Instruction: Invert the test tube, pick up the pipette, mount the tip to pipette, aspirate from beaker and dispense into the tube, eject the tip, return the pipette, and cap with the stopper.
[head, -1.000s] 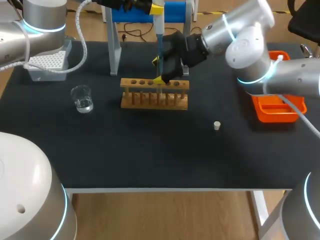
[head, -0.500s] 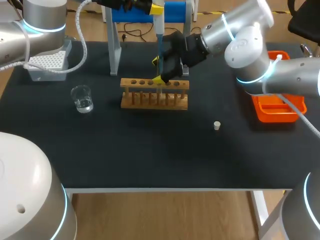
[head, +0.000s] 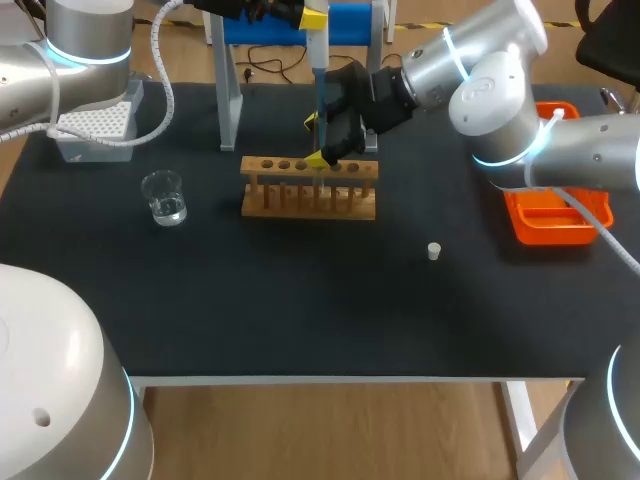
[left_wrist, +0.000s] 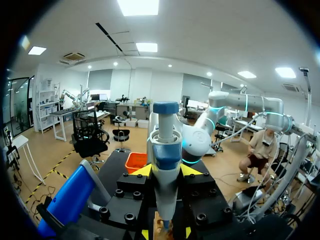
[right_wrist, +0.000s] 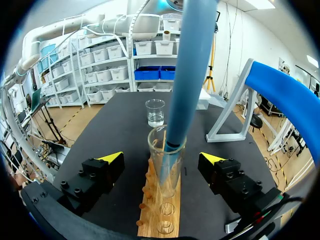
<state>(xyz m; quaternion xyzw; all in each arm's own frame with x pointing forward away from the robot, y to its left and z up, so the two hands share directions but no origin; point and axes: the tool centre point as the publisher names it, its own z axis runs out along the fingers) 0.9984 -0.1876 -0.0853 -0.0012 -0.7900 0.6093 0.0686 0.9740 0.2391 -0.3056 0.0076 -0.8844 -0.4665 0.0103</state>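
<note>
While the left gripper (left_wrist: 166, 171) pinches the pipette (head: 318, 100), its tip dips into the test tube (right_wrist: 167, 175) between the right gripper's (right_wrist: 162, 157) spread fingers (right_wrist: 112, 157); the tube's foot, seemingly racked, is hidden.

The rack (head: 309, 187) was pale bare wood, the beaker (head: 164, 197) at its nine o'clock clear glossy glass, the pipette (right_wrist: 187, 65) smooth blue plastic, the table (head: 300, 310) matt black.

Head cam: fixed, above + behind us, far off, looks down on whole desk (head: 300, 310). Our L wrist cam: close behind pipette (left_wrist: 165, 165), faces out level. Our R wrist cam: low over rack (right_wrist: 147, 222), faces along desk. All share pipette; head + R share rack, beaker (head: 164, 197).
</note>
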